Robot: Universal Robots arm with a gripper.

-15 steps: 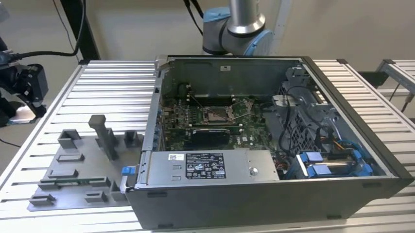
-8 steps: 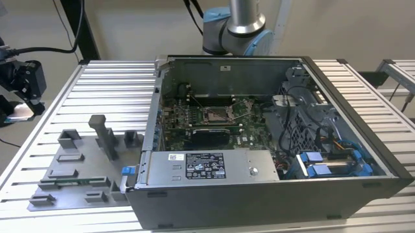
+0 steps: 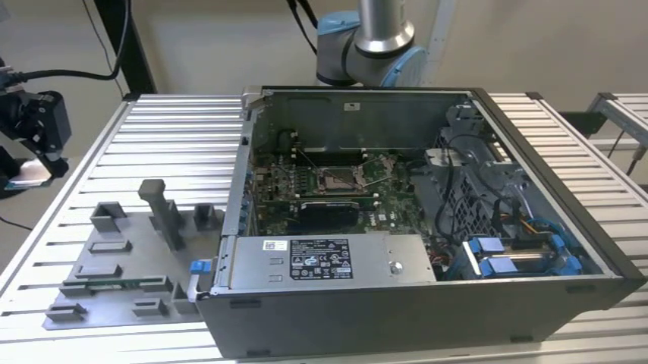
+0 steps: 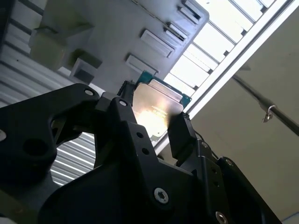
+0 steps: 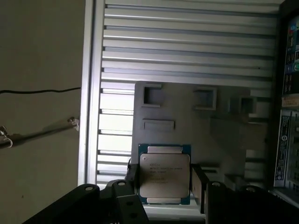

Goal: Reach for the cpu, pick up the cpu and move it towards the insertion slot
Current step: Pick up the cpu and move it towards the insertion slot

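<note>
The exterior view is evenly lit; in the dim second wrist view, glare whitens the cpu (image 4: pixel 156 112).

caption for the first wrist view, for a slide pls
Gripper shut on the cpu, fingers at two opposite edges, grey fixture plate and slatted table beyond.

The cpu (image 5: pixel 164 170) is silvery, green-rimmed; the end effector (image 5: pixel 166 183) black; the table (image 5: pixel 187 46) ribbed silver.
</note>
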